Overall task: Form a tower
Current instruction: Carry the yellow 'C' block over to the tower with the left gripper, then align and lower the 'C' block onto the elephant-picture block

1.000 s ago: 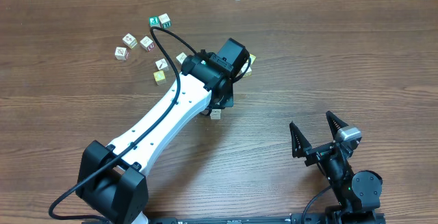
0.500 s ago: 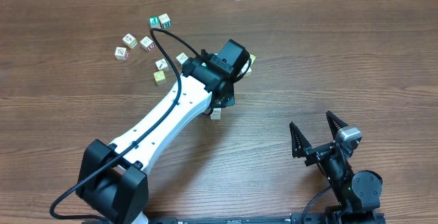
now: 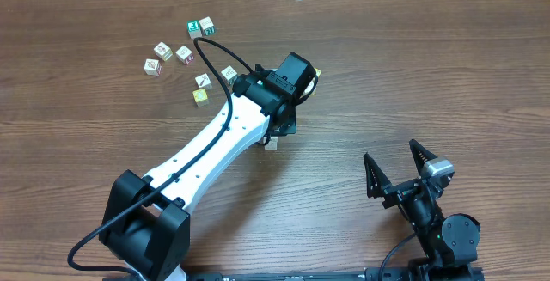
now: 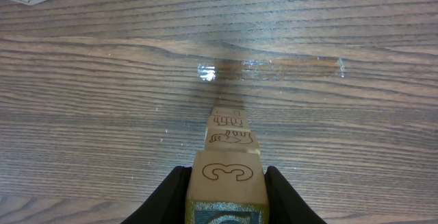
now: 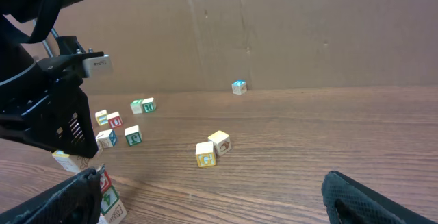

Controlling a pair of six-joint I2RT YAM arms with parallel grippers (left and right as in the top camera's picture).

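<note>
Swung slightly rightward at its base since a second ago, the left arm keeps its wrist over the tower (image 4: pixel 230 138), which stands on the table (image 3: pixel 447 75) beneath it. The left gripper (image 4: pixel 224 176) hugs the top cube (image 4: pixel 227 183), its fingers nearly closed against both sides. Finishing well likely means parting the fingers evenly and rising straight, so nothing drags the stack askew. Well right of the tower, the right gripper (image 3: pixel 391 150) waits wide open and empty. Loose cubes (image 3: pixel 184 54) lie beyond the tower.
</note>
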